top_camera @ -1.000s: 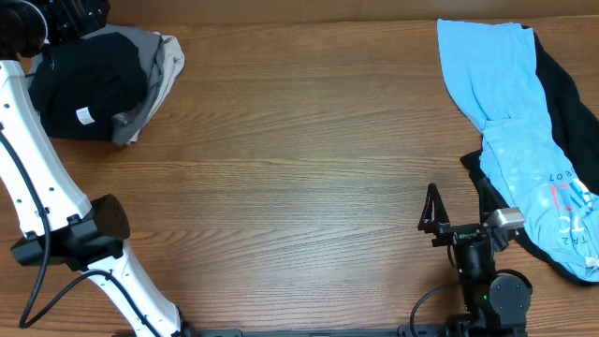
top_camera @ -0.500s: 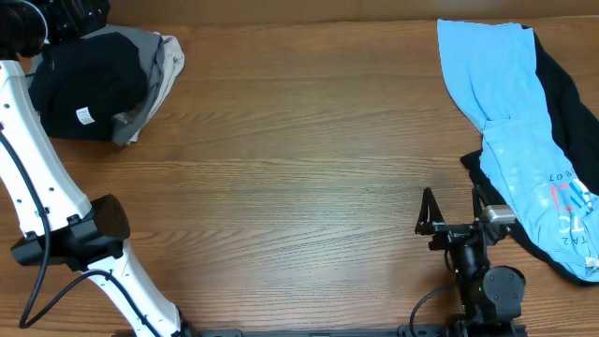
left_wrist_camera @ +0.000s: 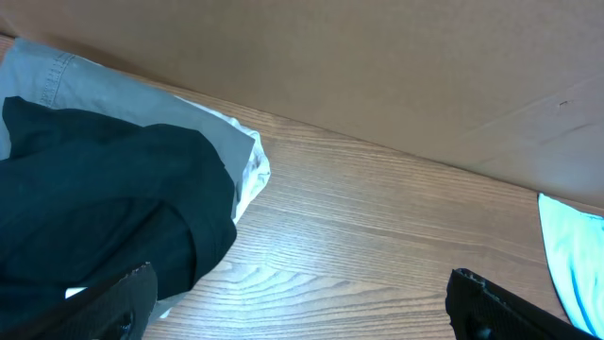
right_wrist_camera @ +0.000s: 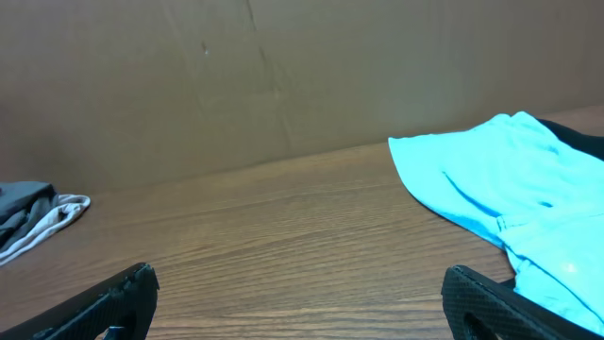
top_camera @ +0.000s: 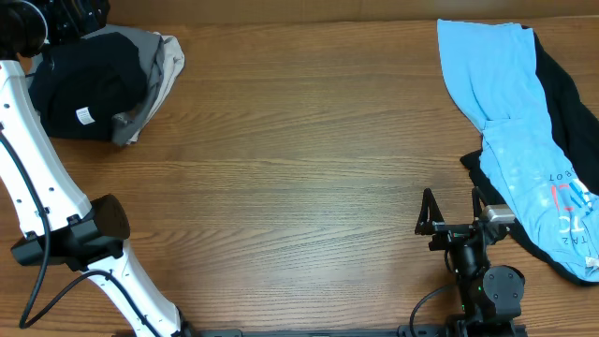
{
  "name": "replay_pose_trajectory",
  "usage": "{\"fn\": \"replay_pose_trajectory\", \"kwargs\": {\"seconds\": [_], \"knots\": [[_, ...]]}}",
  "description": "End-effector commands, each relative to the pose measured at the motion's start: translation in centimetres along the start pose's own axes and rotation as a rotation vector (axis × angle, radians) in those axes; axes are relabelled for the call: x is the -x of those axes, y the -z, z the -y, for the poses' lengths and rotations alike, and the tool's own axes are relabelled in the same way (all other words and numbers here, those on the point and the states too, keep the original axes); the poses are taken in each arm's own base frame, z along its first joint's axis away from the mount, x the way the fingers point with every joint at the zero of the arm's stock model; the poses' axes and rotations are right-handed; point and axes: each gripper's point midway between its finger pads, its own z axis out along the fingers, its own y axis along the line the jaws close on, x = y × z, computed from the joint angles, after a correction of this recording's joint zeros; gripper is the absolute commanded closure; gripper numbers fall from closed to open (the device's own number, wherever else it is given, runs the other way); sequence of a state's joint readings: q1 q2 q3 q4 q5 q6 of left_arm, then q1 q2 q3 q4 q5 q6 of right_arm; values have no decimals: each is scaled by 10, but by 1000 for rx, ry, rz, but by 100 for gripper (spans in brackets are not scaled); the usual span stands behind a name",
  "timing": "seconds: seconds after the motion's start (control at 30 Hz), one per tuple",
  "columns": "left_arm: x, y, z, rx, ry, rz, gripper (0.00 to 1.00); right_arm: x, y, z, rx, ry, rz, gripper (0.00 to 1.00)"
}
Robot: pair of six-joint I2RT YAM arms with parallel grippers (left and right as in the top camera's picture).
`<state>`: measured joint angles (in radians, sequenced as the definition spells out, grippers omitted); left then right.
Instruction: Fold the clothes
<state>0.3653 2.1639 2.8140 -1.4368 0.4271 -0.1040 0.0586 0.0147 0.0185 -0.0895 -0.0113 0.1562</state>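
The clothes lie in two heaps. At the back left a black garment (top_camera: 89, 89) with a small white label rests folded on grey (top_camera: 140, 47) and beige ones, and it also shows in the left wrist view (left_wrist_camera: 104, 208). At the right a light blue garment (top_camera: 510, 112) lies spread over a black one (top_camera: 571, 103); the right wrist view catches the blue one (right_wrist_camera: 510, 189). My left gripper (left_wrist_camera: 307, 312) hovers open beside the back-left heap, holding nothing. Just left of the blue garment, near the front edge, my right gripper (top_camera: 454, 208) is open and empty, seen too in its own view (right_wrist_camera: 302, 307).
The white left arm (top_camera: 33, 159) reaches from the front left up to the back-left corner. A brown cardboard wall (right_wrist_camera: 283, 76) closes the far side of the wooden table (top_camera: 299, 168).
My right gripper has turned slightly and shifted a little toward the front edge, then stayed still. The left arm and the clothes have not moved.
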Motion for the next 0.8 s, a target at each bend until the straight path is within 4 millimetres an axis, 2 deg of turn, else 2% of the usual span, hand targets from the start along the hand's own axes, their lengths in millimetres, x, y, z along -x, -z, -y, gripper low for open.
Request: {"fn": "replay_pose_trajectory", "kwargs": {"seconds": [0.0, 0.77], "knots": [[-2, -5, 2, -10, -11, -11, 0, 0, 0, 4, -16, 0, 11, 0], [-2, -2, 3, -11, -13, -7, 0, 0, 0, 4, -16, 0, 11, 0]]}}
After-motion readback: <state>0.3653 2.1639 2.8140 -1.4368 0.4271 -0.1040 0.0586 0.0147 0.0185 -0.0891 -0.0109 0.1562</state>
